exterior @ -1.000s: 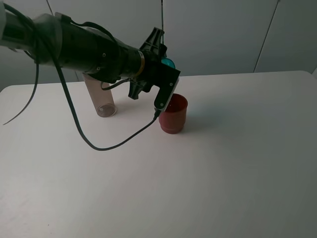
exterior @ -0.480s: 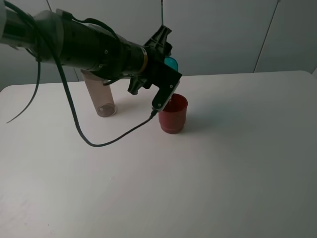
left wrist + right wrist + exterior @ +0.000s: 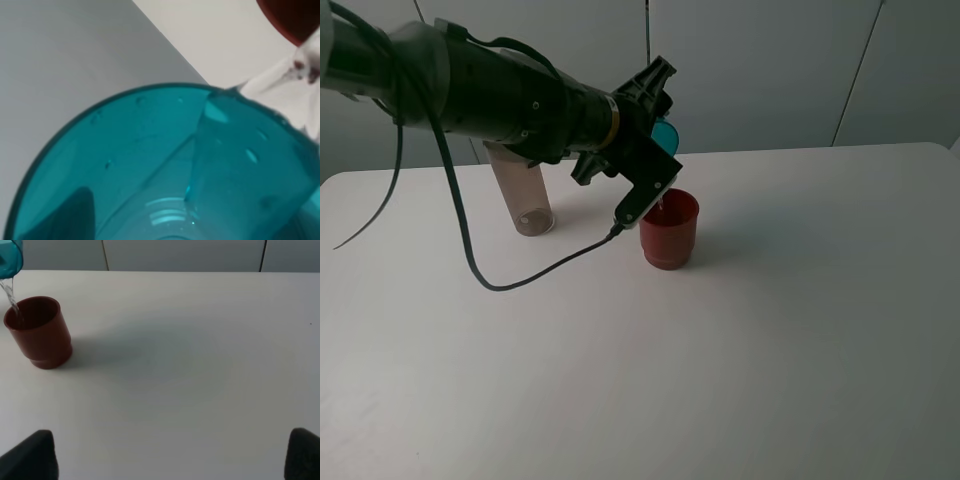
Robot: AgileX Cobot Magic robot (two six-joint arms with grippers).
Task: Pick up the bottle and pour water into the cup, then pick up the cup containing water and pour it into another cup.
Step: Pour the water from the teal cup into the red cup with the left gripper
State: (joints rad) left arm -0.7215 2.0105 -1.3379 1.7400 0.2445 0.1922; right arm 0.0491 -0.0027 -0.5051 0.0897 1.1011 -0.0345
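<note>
Glossy translucent teal cup [image 3: 150,170], matt opaque red cup [image 3: 41,332], smooth white table [image 3: 770,330]

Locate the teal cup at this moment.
In the exterior high view the teal cup is held tipped in the left gripper, near the centre, above the red cup, with water streaming into it.

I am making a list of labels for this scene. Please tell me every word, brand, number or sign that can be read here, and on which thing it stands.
None can be read.
Teal tumbler: no print, only water drops.
Red cup: plain.
Bottle: clear and plain, no label seen.
Left arm: black, no legible marking.
Table: bare white surface.
</note>
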